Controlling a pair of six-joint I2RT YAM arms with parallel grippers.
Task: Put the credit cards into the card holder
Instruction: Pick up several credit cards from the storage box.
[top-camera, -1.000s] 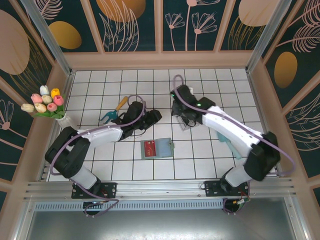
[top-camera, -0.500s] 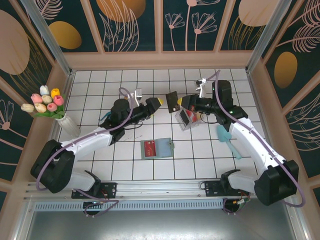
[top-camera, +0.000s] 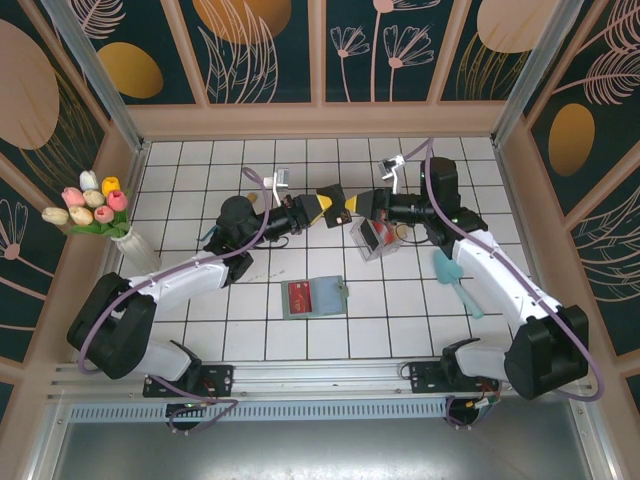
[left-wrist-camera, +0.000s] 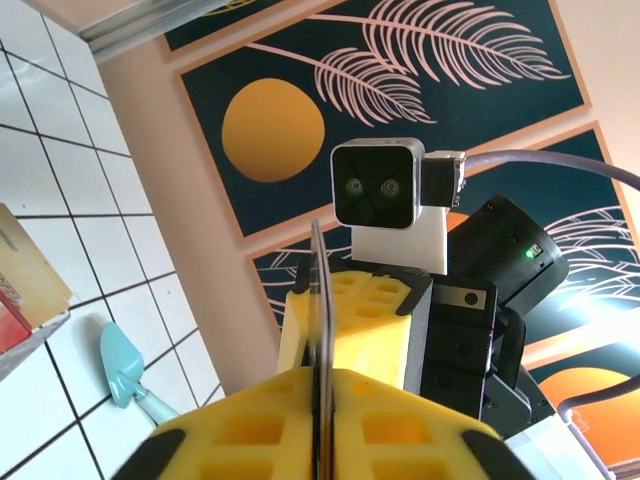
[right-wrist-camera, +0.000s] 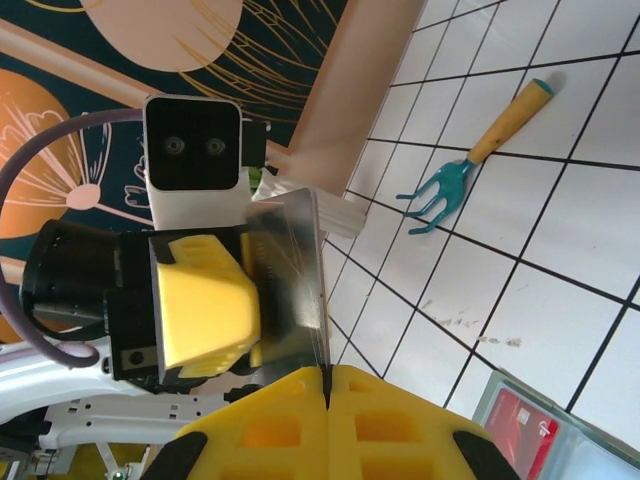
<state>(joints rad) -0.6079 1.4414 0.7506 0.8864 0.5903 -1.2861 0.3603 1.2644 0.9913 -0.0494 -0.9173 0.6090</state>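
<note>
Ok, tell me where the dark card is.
In the top view the dark card is held in mid-air, pinched between the left gripper and right gripper, near the clear tray.

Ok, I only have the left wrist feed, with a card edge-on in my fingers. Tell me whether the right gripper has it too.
Observer: Yes. In the right wrist view the right gripper is shut on one edge of the dark card, and the left gripper clamps another edge.
Operator: Now locate the card holder.
Observer: The card holder lies open on the tiles, toward the arm bases from the handover, with a red card in its left half.
Operator: Report anything lying by the left arm.
Observer: A teal hand rake with a wooden handle lies on the tiles there.
</note>
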